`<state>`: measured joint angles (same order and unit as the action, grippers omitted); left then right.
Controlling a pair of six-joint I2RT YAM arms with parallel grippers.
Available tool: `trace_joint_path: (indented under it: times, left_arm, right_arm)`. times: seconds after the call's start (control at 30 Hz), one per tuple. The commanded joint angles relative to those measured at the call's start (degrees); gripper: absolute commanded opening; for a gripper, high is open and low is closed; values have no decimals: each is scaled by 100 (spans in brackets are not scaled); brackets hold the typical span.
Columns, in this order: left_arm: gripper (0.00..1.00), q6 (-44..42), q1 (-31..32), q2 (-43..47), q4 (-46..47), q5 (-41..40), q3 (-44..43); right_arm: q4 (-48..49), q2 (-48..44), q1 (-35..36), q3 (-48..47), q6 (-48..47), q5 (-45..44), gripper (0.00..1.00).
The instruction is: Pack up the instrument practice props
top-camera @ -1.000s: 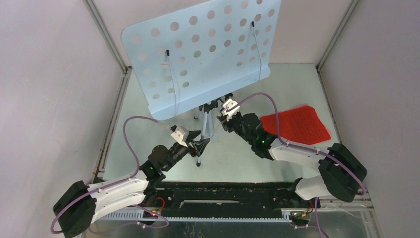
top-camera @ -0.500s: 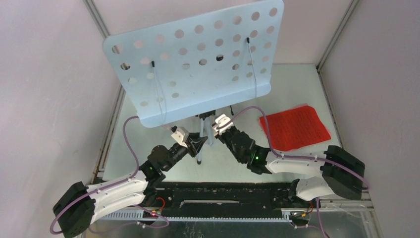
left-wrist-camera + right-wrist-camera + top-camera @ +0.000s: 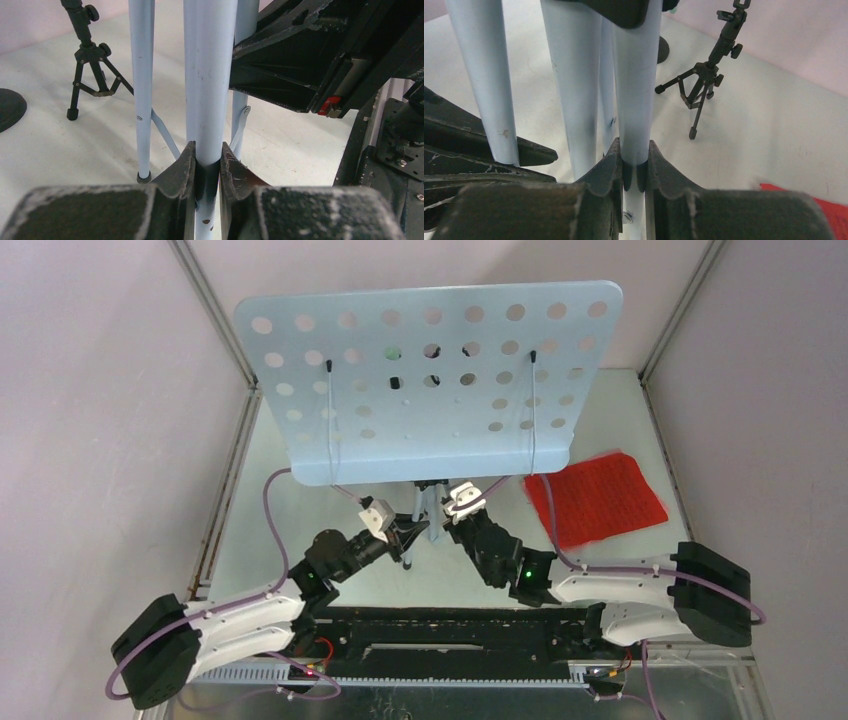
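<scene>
Standing in the upper middle of the overhead view, the pale blue perforated music desk (image 3: 430,390) is seen tilted above its blue-grey tripod (image 3: 428,498), whose legs are partly hidden under the desk's lower edge. One tripod leg is clamped by the left gripper (image 3: 408,531), which is extended in from the lower left of the frame. In the left wrist view its two dark fingers (image 3: 182,167) are pressed against either side of a pale tube in the middle of the picture. Another leg is clamped by the right gripper (image 3: 446,523), extended in from the lower right. In the right wrist view, that gripper's fingers are likewise closed on a pale tube at the centre. A red mat (image 3: 597,498) is laid flat on the table (image 3: 630,430) at the right of the overhead frame, below the desk's lower right corner. A black mic mount (image 3: 89,65) on small folding legs is shown upright in the upper left of the left wrist view. Such a mount is also seen in the upper right of the right wrist view.
</scene>
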<state>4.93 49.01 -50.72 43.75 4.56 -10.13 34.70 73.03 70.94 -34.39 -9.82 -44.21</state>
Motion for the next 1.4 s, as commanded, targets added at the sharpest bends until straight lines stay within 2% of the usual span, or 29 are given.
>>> trace_joint_path:
  times: [0.0,0.27,0.37,0.53,0.8,0.9,0.97,1.17,1.27,1.37]
  left_arm:
    - [6,53,3,-141,194,-124,-209]
    - [0,204,31,-498,303,-7,-552]
    - [0,260,35,-586,309,-77,-585]
    - [0,255,34,-550,403,-376,-402]
    - [0,333,29,-606,407,-370,-418]
    - [0,273,34,-629,407,-298,-422]
    - [0,219,30,-652,407,-233,-436]
    - [0,177,44,-695,415,-163,-441]
    - [0,158,42,-694,411,-124,-442]
    - [0,141,39,-702,415,-43,-438]
  right_arm:
    - [219,-465,210,-96,914,335,0]
    - [539,-462,307,-109,822,776,0]
    - [174,-567,315,-217,766,831,8]
    - [-853,-954,333,-219,956,717,27]
    - [-1815,-1584,374,-210,1229,955,69]
    - [-1697,-1930,386,-105,1416,983,88]
    - [-1206,-2038,382,69,1467,927,99]
    - [100,-1618,163,137,1496,937,100]
    - [448,-1269,71,18,1529,1139,100]
    - [829,-861,69,-114,1339,937,100]
